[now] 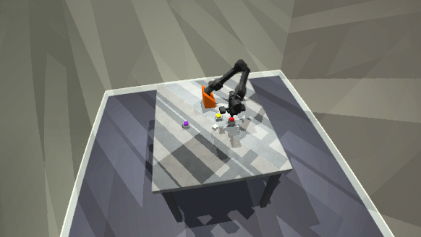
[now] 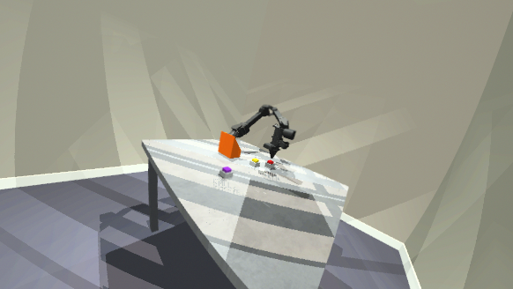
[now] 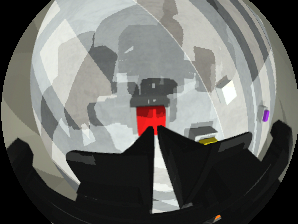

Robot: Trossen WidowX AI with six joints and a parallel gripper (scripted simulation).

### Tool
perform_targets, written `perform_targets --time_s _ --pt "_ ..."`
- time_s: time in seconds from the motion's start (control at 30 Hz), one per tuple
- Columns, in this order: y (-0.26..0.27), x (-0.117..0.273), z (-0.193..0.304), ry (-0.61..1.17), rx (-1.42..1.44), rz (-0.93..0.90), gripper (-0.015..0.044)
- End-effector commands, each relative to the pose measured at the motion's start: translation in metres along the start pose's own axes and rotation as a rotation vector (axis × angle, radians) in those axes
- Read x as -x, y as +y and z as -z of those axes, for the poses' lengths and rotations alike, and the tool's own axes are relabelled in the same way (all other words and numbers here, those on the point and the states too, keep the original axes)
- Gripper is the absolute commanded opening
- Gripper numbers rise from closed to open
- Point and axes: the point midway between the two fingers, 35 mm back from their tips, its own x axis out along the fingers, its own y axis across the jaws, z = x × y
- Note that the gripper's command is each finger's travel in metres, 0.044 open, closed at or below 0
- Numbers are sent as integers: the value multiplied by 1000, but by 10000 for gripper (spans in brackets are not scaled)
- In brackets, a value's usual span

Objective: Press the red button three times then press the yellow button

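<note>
Exterior view puts the red button [image 1: 231,119] [image 2: 270,162] [image 3: 151,119] on the bench [image 1: 170,181] [image 2: 282,247] [image 3: 75,75], right under the fingers [image 1: 231,115] [image 2: 272,157], which are all but closed and hold nothing. A small gap seems to part the tips from the cap (contact is hard to rule out from above).

The likeliest fault is miscounting: three red presses are wanted, and nothing here shows how many are done. A shallow stroke, or a lift too small to let the cap spring up, could make two presses count as one. Coming down off the middle might catch the cap's edge and shove the housing instead.

Just beside it sits the yellow button [image 1: 218,115] [image 2: 255,160] [image 3: 207,142], last in the order. Its nearness is the second risk: a low sideways move, or the wide gripper body swinging over, could brush it early. A white block [image 1: 215,126] [image 3: 227,92] lies near both, so a raised crossing looks wiser than a skim.

Farther out, the purple button [image 1: 186,123] [image 2: 226,171] [image 3: 266,115] stands well apart, as does the nearest bench edge. The orange wedge [image 1: 208,99] [image 2: 228,146], near the arm's base, limits room behind yellow; upward there is plenty.
</note>
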Motion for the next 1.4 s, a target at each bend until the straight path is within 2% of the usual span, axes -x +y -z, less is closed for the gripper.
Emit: perform_targets --time_s 0.0,0.47,1.23,1.37 --pt "1 -8 1 6 -3 -4 20" --pt "1 -29 2 6 -3 -6 20" --pt "1 -29 2 6 -3 -6 20" --pt "1 2 1 5 -3 -4 20"
